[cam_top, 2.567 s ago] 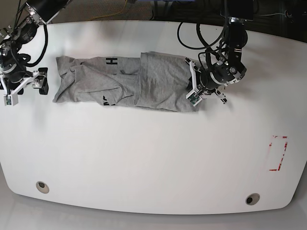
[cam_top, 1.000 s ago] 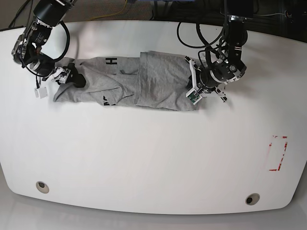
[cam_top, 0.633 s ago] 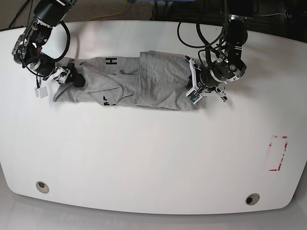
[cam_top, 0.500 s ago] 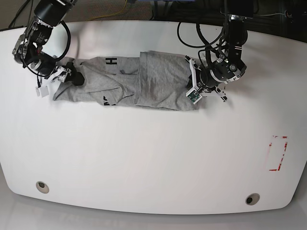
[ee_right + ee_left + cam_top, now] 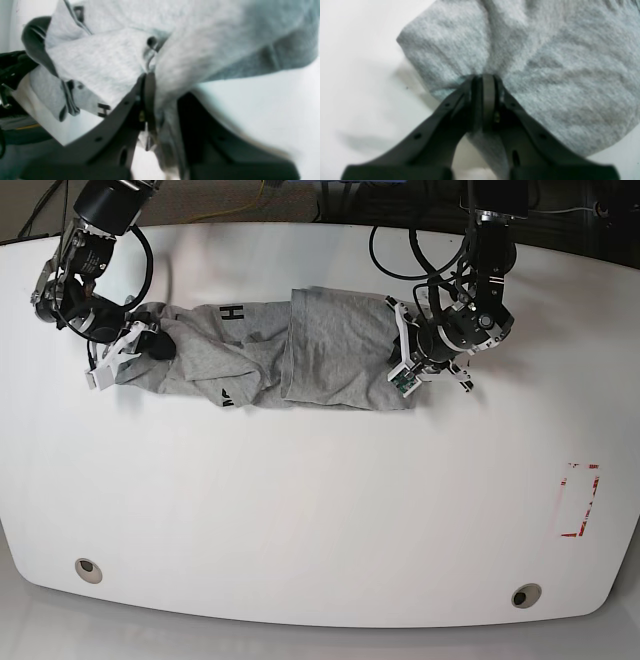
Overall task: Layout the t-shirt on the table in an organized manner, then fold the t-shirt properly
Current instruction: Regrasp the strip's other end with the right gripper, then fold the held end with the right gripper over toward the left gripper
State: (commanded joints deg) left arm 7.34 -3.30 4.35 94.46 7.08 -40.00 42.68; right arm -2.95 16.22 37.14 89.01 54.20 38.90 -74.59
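Base view: both arms' fingers (image 5: 488,86) seem pinched shut on opposite ends of the t-shirt (image 5: 330,350).

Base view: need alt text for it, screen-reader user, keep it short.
Seen from above, a crumpled grey t-shirt lies across the far half of a white table, with a robot gripper shut on each end: the right gripper at the picture's left end, the left gripper at its right end. A red dashed rectangle marks the table's right side, and two round grey grommets sit near the front edge.
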